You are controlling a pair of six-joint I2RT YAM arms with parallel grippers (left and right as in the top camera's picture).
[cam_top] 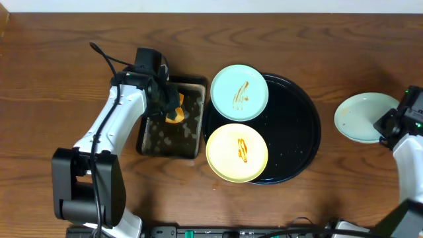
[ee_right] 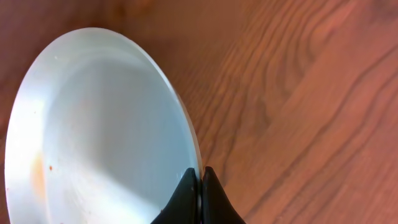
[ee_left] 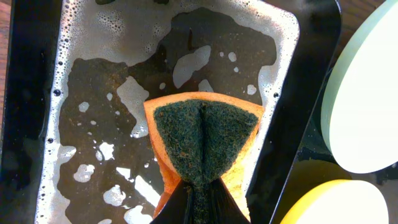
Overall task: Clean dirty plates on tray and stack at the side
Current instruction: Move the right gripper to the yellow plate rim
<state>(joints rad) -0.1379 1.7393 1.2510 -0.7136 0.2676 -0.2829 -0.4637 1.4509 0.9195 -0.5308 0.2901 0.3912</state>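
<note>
Plates (cam_top: 225,82) look light, stiff, likely slick; the rim is the hold: right gripper (ee_right: 200,179) is pinched on one's rim, left gripper (ee_left: 198,194) clamps the sponge (ee_left: 205,134).

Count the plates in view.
3. A mint plate far left on the tray, a yellow plate near left on it, and another mint plate off it at right, gripped by the right hand. None seem hidden.
</note>
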